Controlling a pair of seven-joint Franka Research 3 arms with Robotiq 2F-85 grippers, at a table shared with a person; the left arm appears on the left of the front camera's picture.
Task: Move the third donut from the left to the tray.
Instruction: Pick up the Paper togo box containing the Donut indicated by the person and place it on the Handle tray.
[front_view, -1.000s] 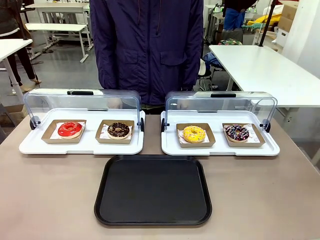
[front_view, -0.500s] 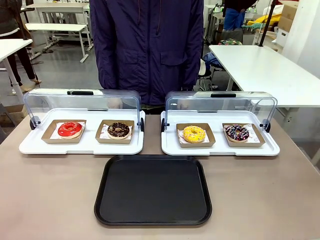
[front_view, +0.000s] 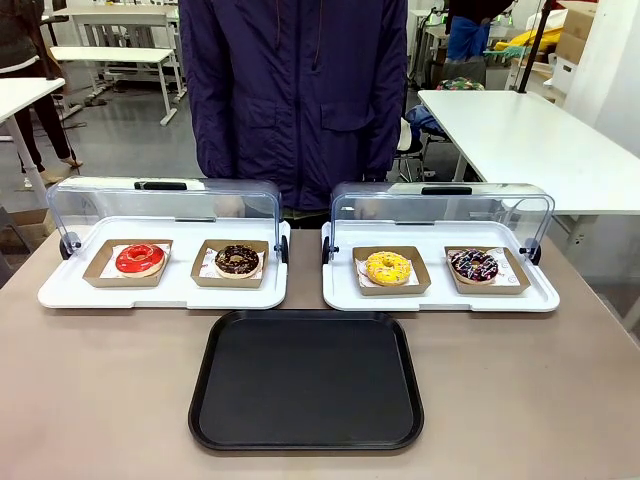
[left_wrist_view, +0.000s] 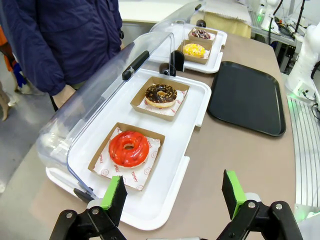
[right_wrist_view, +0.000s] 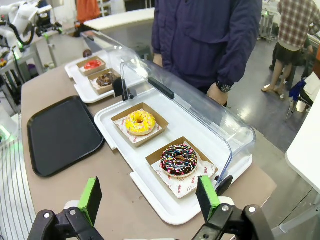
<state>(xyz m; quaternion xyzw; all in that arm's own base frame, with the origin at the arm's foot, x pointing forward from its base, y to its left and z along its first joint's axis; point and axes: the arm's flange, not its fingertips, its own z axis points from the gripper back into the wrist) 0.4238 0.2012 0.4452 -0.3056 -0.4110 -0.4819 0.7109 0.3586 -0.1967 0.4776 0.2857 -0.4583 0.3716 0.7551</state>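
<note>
The third donut from the left has yellow icing and sits in a brown cardboard holder on the right white tray; it also shows as the yellow donut and far off. The black tray lies bare at the table's near middle, and the same tray shows in both wrist views. My left gripper hangs open above the table's left end, nothing between its fingers. My right gripper hangs open above the right end, well short of the yellow donut.
A red donut and a chocolate donut sit on the left white tray. A sprinkled chocolate donut sits right of the yellow one. Both clear lids are swung back. A person stands at the far side.
</note>
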